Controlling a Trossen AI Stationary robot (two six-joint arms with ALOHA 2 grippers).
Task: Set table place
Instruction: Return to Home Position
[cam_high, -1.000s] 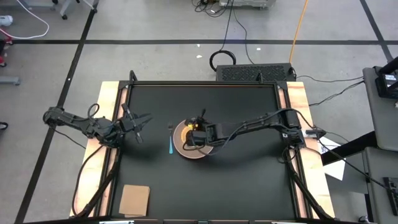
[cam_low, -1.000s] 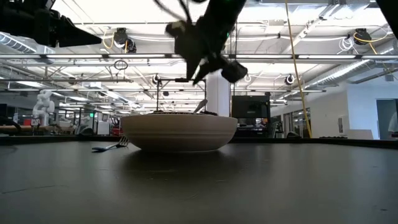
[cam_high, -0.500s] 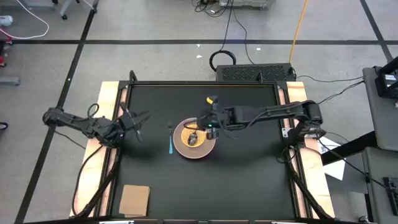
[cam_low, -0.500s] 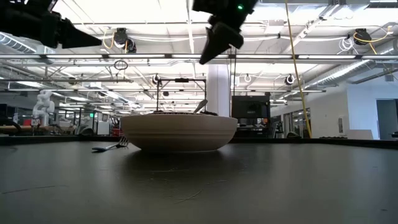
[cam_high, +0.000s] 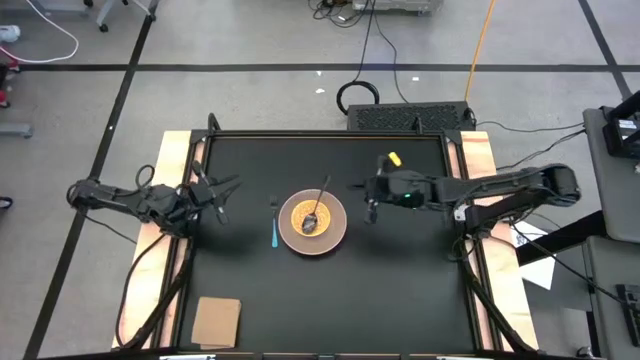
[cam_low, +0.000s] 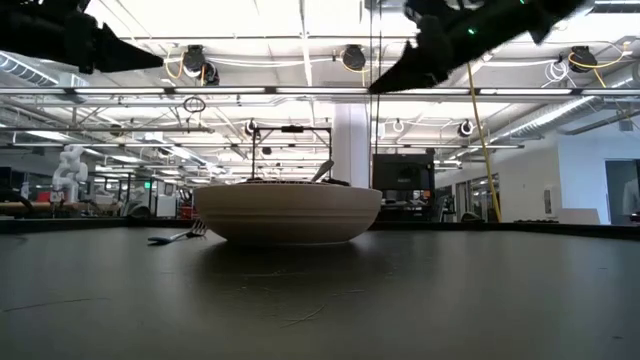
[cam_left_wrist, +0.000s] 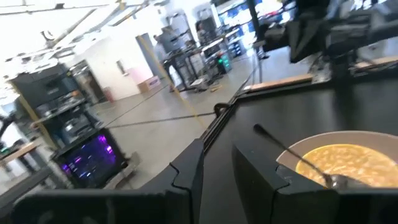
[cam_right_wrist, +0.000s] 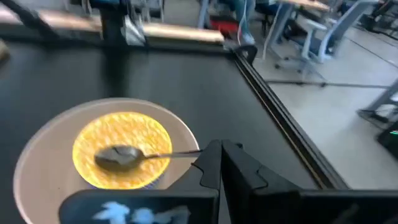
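Right of the plate (cam_high: 338, 236), right gripper (cam_high: 370, 208) is hovering pinched shut and empty, left gripper (cam_high: 222, 190) idling slightly open; I'm fearing a low swing clipping the spoon (cam_high: 320, 200).

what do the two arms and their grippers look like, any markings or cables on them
Both are dark, slim arms built of jointed segments. The left arm has thin black cables looping off it, and the left gripper has two thin dark fingers. The right arm matches it. Near the right gripper sit a small yellow tag and a green light.
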